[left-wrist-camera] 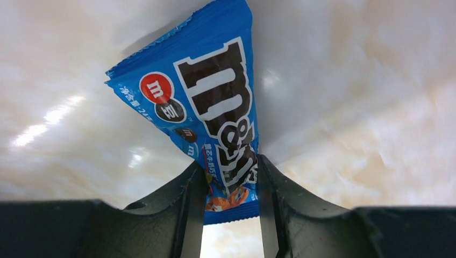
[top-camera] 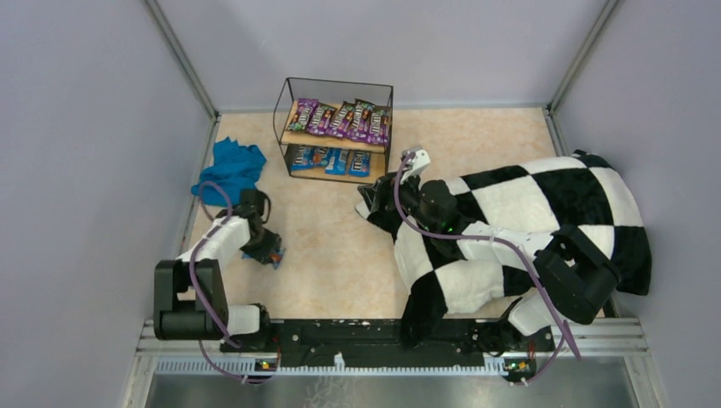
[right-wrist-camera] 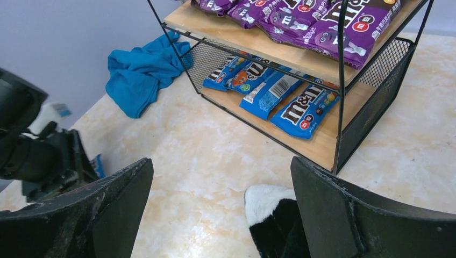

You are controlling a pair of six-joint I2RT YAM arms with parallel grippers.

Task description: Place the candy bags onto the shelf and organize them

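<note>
While the left gripper (left-wrist-camera: 231, 165) is clamped on the lower end of a blue M&M's packet (left-wrist-camera: 199, 91), low over the marble-patterned table (top-camera: 340, 246) at its left side, the step in hand looks like the carry to the shelf (top-camera: 315, 139). Whether the packet's far end touches the table I cannot tell.

The shelf stands at the far edge. Purple packets (top-camera: 340, 117) fill its upper board in a row, and blue packets (top-camera: 332, 160) lie on the lower board (right-wrist-camera: 325, 146), which shows bare wood at its right end. That gap seems the natural place for this packet, among its own colour.

The next move, I judge, calls for a lift, a reach forward and to the right, then a flat, low entry under the upper board.

The right gripper (right-wrist-camera: 220, 166) is spread wide and holds nothing. It hangs just beside the shelf's right front corner, above a tip of the checkered pillow (top-camera: 527, 204), so it crowds that same gap and may need to give way.

Open table lies between the left gripper and the shelf front. A teal cloth (top-camera: 231, 168) sits just left of the shelf, beside the left wall. The thin wire uprights and mesh sides could catch the packet's edge.
</note>
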